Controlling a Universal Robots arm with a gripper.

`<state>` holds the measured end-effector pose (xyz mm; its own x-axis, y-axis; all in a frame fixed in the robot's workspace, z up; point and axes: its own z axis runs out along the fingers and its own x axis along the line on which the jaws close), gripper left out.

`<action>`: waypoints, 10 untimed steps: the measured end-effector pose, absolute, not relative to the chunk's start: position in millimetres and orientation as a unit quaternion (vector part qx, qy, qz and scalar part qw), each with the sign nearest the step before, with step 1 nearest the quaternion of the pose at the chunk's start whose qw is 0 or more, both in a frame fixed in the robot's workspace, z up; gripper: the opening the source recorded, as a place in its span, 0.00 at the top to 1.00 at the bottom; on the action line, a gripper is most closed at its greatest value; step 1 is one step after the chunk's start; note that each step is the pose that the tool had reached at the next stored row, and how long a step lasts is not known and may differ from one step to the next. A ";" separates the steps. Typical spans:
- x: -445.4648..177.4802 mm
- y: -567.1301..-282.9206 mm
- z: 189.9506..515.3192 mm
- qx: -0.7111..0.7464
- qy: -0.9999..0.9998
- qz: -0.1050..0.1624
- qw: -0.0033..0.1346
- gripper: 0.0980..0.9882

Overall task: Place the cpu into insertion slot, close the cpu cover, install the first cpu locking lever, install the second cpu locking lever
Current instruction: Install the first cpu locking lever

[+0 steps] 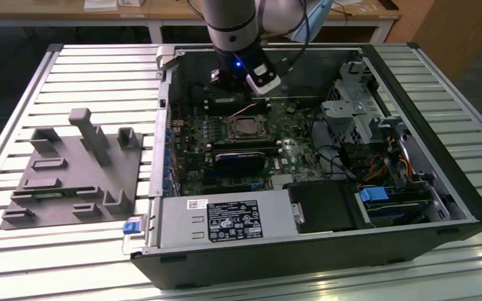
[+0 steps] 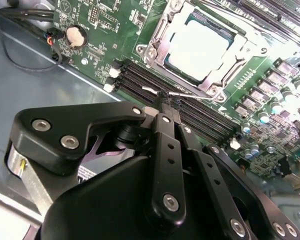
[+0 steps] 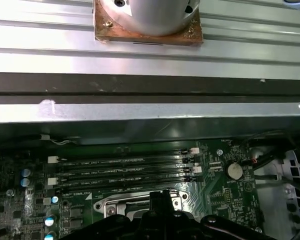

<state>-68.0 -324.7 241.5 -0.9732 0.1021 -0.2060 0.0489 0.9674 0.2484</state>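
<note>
The gripper reaches down into the open computer case. Its two black fingers are drawn together at the tips, which meet a thin silvery cpu locking lever. I cannot tell whether the wire is pinched between the tips or only lies under them.

Just beyond the fingertips the cpu lies flat in the insertion slot. The cpu cover is down over it, and the chip's pale top shows through the cover's window. The lever runs along the socket edge nearest the tool. Right beside the tips on the other side lie the long black memory slots.

The main risk, as I judge it, is the lever itself. It is a springy wire with very little for the narrow tips to bear on. If the tips slide off it, it could snap upward and leave the cover unclamped.

A slip toward the tool would drive the fingertips into the memory slots or their white end clips. A slip away from it would land them on the cover. If the lever passes beside its catch rather than under it, the socket may look closed yet hold the chip unevenly.
</note>
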 end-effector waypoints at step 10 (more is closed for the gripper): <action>-68.0 -323.1 228.9 0.065 0.984 0.119 0.113 1.00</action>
